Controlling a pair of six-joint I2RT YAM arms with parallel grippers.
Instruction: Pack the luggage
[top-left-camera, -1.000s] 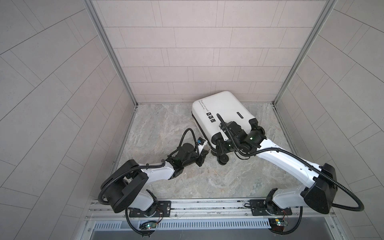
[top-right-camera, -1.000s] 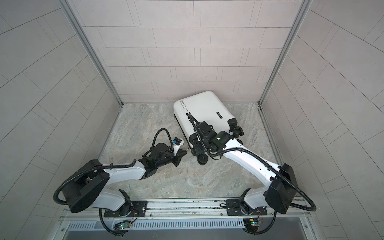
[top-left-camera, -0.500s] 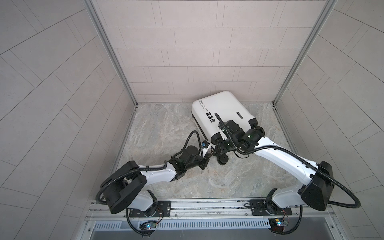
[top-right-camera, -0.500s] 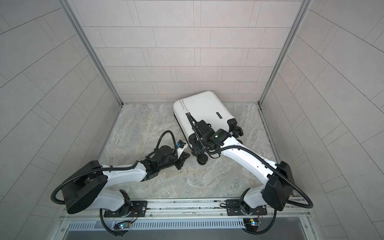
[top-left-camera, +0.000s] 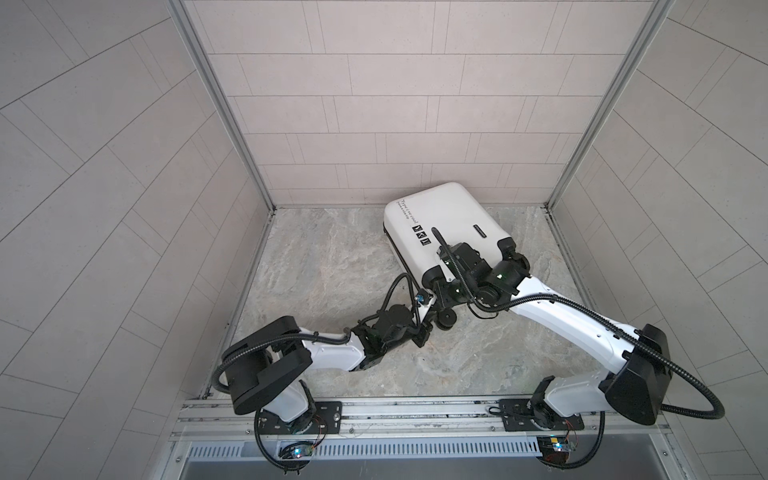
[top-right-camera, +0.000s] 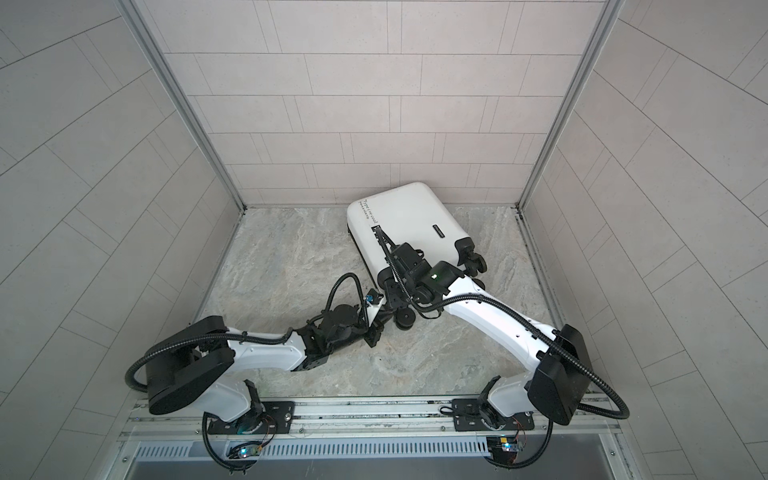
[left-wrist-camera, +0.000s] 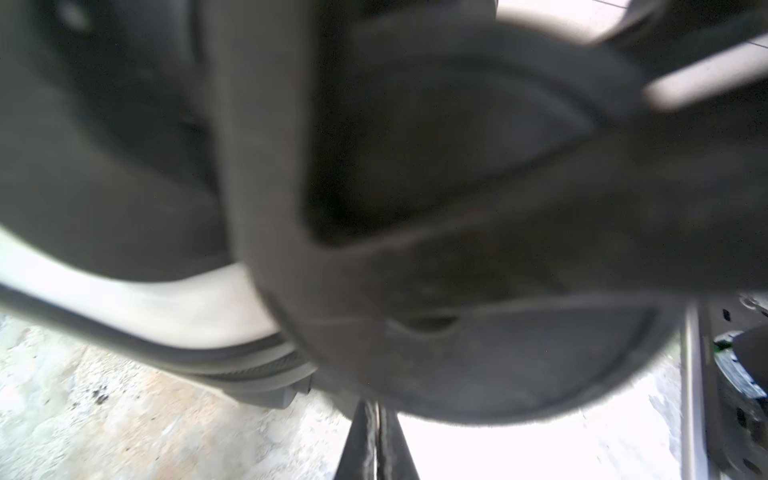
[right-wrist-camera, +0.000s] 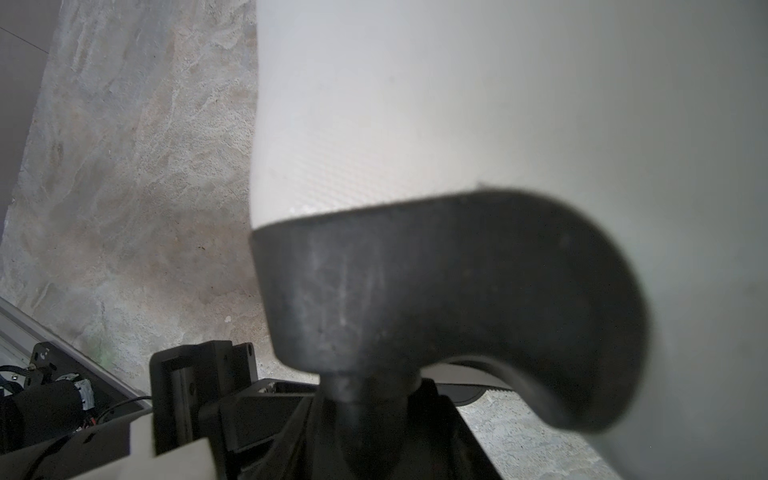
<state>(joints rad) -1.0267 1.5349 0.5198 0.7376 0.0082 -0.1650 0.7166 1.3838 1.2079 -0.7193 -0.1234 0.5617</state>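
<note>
The luggage (top-left-camera: 449, 220) (top-right-camera: 407, 216), a closed white hard-shell suitcase, lies flat at the back right in both top views. My right gripper (top-left-camera: 442, 291) (top-right-camera: 392, 291) is at its near left corner. In the right wrist view that gripper (right-wrist-camera: 365, 415) is shut on the stem under a black wheel housing (right-wrist-camera: 436, 291) below the white shell (right-wrist-camera: 457, 104). My left gripper (top-left-camera: 432, 307) (top-right-camera: 380, 309) is shut and empty beside the same corner. In the left wrist view its tips (left-wrist-camera: 376, 424) sit just under a blurred black wheel (left-wrist-camera: 498, 353).
Tiled walls close in the marble floor (top-left-camera: 332, 257) on three sides, and the luggage's far end nearly touches the back wall. Its other black wheels (top-left-camera: 515, 253) stick out to the right. A metal rail (top-left-camera: 415, 411) carries both arm bases at the front.
My left arm has moved right and slightly toward the front rail until its shut gripper is at the luggage's near wheel. The right gripper and the luggage have stayed almost still.
</note>
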